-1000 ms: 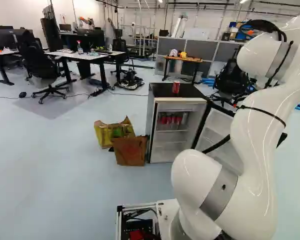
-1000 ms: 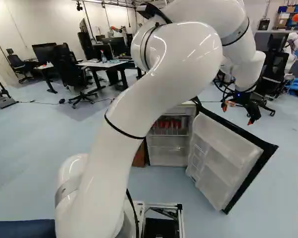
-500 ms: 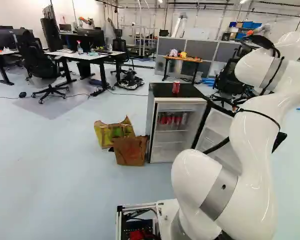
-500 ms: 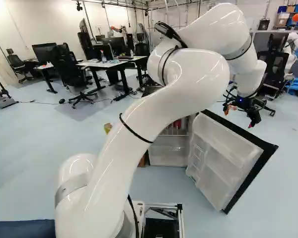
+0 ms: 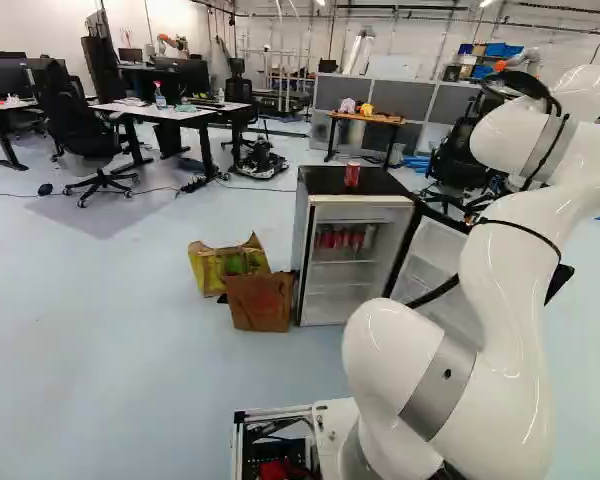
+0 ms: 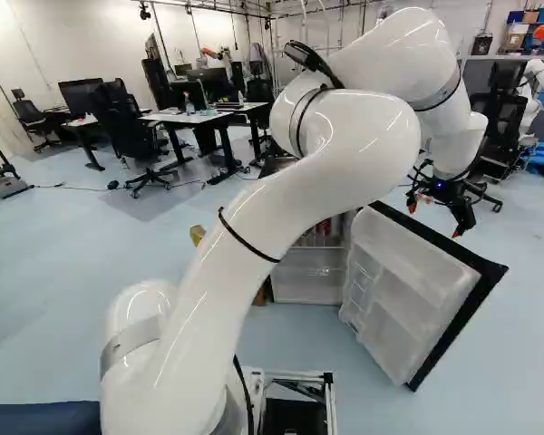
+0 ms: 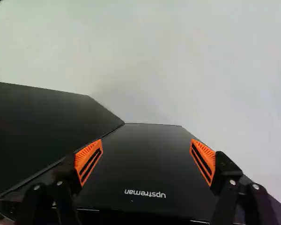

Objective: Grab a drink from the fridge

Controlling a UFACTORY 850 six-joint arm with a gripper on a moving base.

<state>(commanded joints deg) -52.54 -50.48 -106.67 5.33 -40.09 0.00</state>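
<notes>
Open gripper right of the door, cans to its left

In the right base view the gripper hangs at upper right, its fingers spread with nothing between them; the upright red cans lie leftward of it, inside the fridge, with the open door likely to be cleared first. The left base view shows the cans at centre and a lone can on top, while the arm hides the gripper at right. The wrist view shows no can.
</notes>
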